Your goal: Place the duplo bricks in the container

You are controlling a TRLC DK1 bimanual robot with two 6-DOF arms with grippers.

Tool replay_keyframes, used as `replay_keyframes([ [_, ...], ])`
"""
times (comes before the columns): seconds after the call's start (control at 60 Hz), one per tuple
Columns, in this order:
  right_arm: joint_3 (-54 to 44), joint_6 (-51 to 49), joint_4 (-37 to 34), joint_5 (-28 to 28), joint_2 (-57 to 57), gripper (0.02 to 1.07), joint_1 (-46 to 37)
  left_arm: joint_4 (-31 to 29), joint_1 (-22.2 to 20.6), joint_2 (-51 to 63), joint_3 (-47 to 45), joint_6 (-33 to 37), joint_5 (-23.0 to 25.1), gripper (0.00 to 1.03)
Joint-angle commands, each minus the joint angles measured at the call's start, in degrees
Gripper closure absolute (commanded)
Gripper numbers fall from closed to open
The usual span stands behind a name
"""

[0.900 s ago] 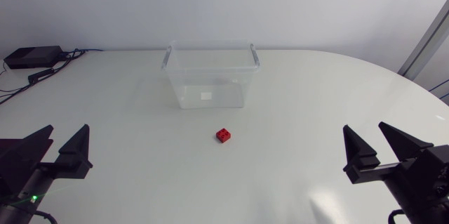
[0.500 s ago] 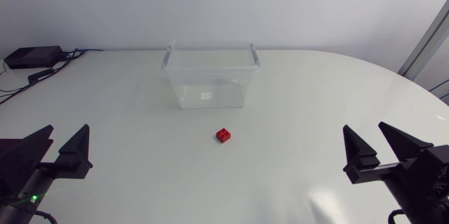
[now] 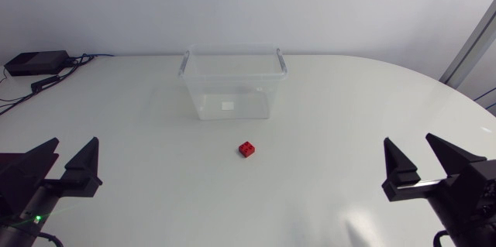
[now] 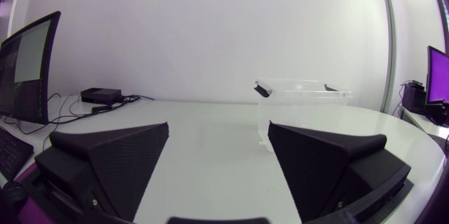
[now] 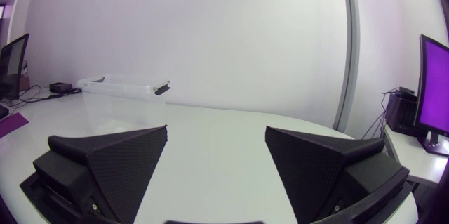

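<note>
A single red brick sits out on the white desk, by itself, a little in front of the clear plastic container and apart from it. The container stands upright towards the back of the desk, lid off, and nothing shows inside it (its handles stick out at either end).

The left hand is at the near left edge, its two black fingers spread wide with nothing between them, well away from the brick. Its own camera looks across the desk at the container past the gaping hand.

The right hand is at the near right edge, also wide open and empty. It has slid a touch further out to the side since half a second ago; the left hand, brick and container have not budged. From the right wrist, the container lies ahead of the parted hand and off to one side.

A small black box with cables lies at the far left corner.
</note>
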Motion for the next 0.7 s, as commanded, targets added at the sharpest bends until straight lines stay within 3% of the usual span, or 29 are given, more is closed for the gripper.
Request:
replay_keyframes([
  [0.0,-1.4,-2.9,-0.6,-1.5,-0.4,0.06,0.3,0.9,0.5,-0.6,-1.2,0.2,0.2,0.04],
  [0.167,-0.4,-4.8,-1.3,-2.4,2.9,0.06,3.4,0.9,0.5,-0.6,-1.2,0.2,0.2,0.04],
  [0.267,3.6,-5.1,-3.5,-6.7,9.1,0.06,4.3,0.9,0.5,-0.6,-1.2,0.2,0.2,0.04],
  [0.45,18.5,-6.2,-12.3,-18.4,29.7,0.06,3.5,0.9,0.5,-0.6,-1.2,0.2,0.2,0.04],
  [0.683,32.1,-7.0,-19.5,-20.4,51.2,0.06,8.5,0.9,0.5,-0.6,-1.2,0.2,0.2,0.04],
])
